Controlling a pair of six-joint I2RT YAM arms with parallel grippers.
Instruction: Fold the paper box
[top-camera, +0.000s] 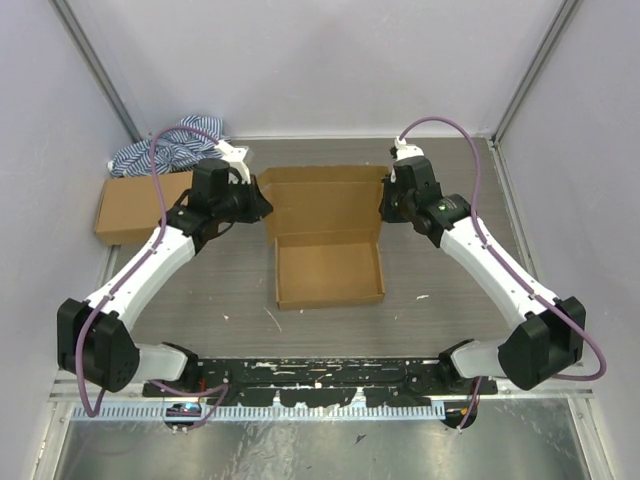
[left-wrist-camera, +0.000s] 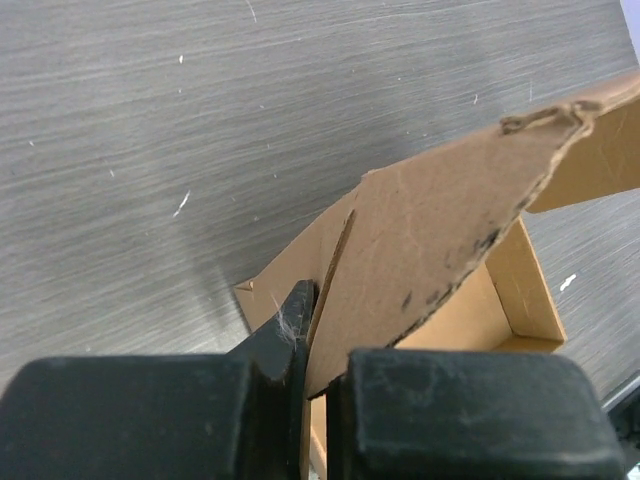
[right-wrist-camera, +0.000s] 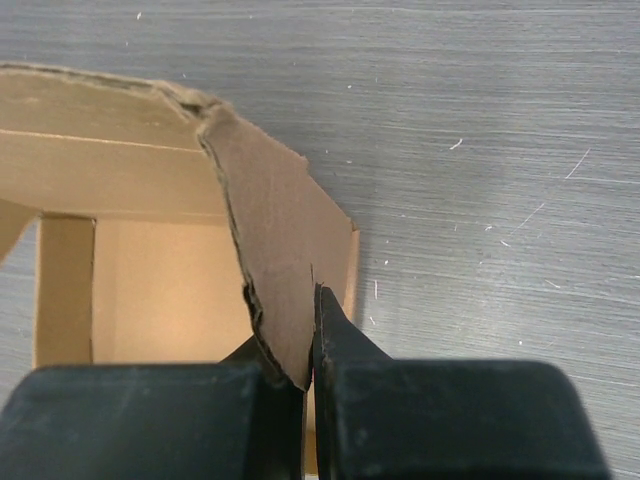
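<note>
Currently the paper box (top-camera: 328, 262) sits mid-table between the two arms. The near half is formed into a shallow tray (top-camera: 330, 285). The far half is the lid (top-camera: 320, 198), open and hinged away from the arm bases. How steeply it is lifted, can't tell from above. The left gripper (top-camera: 256, 204) is clamped on the lid's left side flap (left-wrist-camera: 440, 230), and the wrist view shows cardboard pinched edge-on between the fingers with the flap tilted up off the table (top-camera: 240, 290). The right gripper (top-camera: 388, 205) mirrors that, closed tight on the right side flap (right-wrist-camera: 275, 250), thin sheet between the pads and the tray interior just below it. My read on why it's symmetric: the lid is wide and floppy, so a pinch at one side would twist it on the hinge crease, while two pinches at matching points should let both arms swing it over square. Holding the flaps rather than the lid panel also pre-bends them along their creases, which they need in order to tuck inside the tray walls. Step in hand looks like flap folding and lid closing, so the task is well along but not shut. Risks: the flap edges are already frayed and could tear under pull, and uneven arm motion would skew the lid. The smaller cardboard box (top-camera: 140, 208) and striped cloth (top-camera: 185, 145) at far left are well apart from the work.
</note>
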